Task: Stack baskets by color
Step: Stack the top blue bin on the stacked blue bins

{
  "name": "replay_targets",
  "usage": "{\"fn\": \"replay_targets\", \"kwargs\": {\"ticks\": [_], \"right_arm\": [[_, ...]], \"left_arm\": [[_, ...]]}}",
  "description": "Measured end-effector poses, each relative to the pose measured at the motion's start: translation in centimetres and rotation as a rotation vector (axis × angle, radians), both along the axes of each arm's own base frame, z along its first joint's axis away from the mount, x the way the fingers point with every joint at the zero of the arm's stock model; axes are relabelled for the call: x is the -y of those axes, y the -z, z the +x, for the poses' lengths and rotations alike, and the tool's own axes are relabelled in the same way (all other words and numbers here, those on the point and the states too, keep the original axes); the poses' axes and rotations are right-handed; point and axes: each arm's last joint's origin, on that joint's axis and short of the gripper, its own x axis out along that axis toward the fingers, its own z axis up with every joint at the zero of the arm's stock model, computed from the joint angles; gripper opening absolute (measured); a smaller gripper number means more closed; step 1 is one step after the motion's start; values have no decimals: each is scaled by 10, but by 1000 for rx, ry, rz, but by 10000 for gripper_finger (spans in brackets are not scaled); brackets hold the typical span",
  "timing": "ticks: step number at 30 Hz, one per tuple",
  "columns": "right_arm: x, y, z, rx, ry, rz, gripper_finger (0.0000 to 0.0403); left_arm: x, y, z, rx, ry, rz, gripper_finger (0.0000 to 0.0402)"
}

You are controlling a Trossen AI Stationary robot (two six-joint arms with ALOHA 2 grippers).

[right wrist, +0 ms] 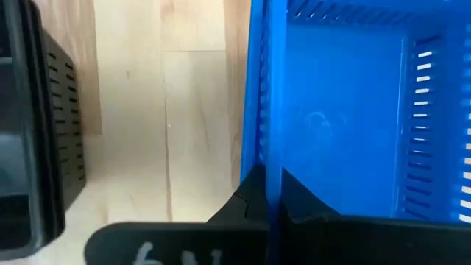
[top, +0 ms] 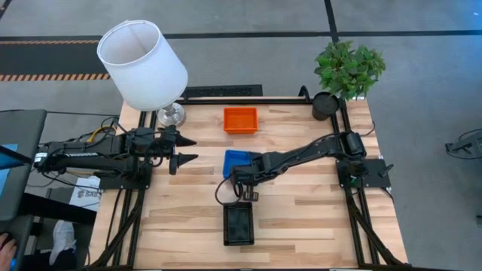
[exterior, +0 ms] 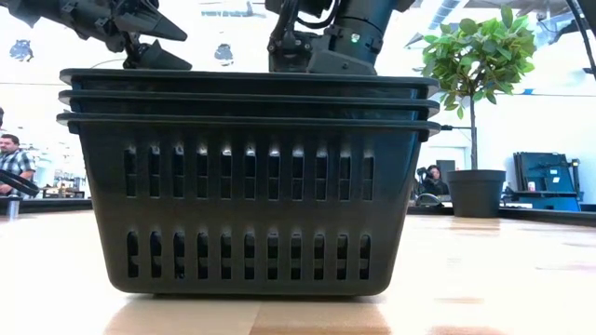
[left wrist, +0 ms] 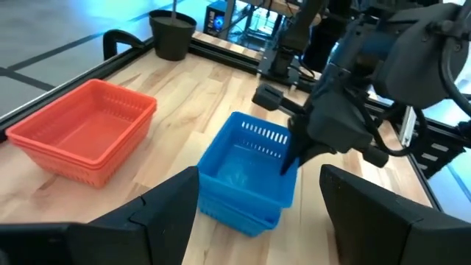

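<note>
Three stacks stand in a row down the table's middle. The red-orange baskets (top: 239, 120) are farthest, the blue baskets (top: 235, 159) are in the middle, and the black baskets (top: 238, 224) are nearest, three nested (exterior: 247, 177). My right gripper (top: 242, 183) reaches down over the blue stack's near side and is shut on the top blue basket (left wrist: 243, 165). That basket sits nested in the blue ones below it. My left gripper (top: 188, 149) hangs open above the table's left part, pointing at the blue stack, with nothing between its fingers. My right gripper pinches the top blue basket's near wall at its rim (right wrist: 271, 165), one finger (right wrist: 309, 206) inside the basket and one (right wrist: 239, 202) outside. The fingers slant steeply down from above. The basket sits inside the blue ones under it; whether it rests fully I cannot tell.
A white lampshade (top: 143, 60) on a metal foot stands at the far left corner, and a black plant pot (top: 324, 105) with a green plant at the far right. Bare wood lies to the right of the stacks and at the near left.
</note>
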Motion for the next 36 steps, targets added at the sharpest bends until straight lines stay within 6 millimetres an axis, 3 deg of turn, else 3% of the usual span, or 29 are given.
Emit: {"fn": "replay_targets", "kwargs": {"ticks": [9, 17, 31, 36], "right_arm": [[9, -1, 5, 12, -164, -17, 3], [18, 0, 3, -12, -99, 19, 15], [18, 0, 2, -16, -73, 27, 87], [20, -2, 2, -12, -67, 26, 136]], "left_arm": [[-1, -3, 1, 38, -44, -16, 270], [-2, -4, 1, 52, -58, -20, 270], [-2, -4, 1, 51, -61, -19, 270], [-2, -4, 1, 51, -61, -19, 270]]}}
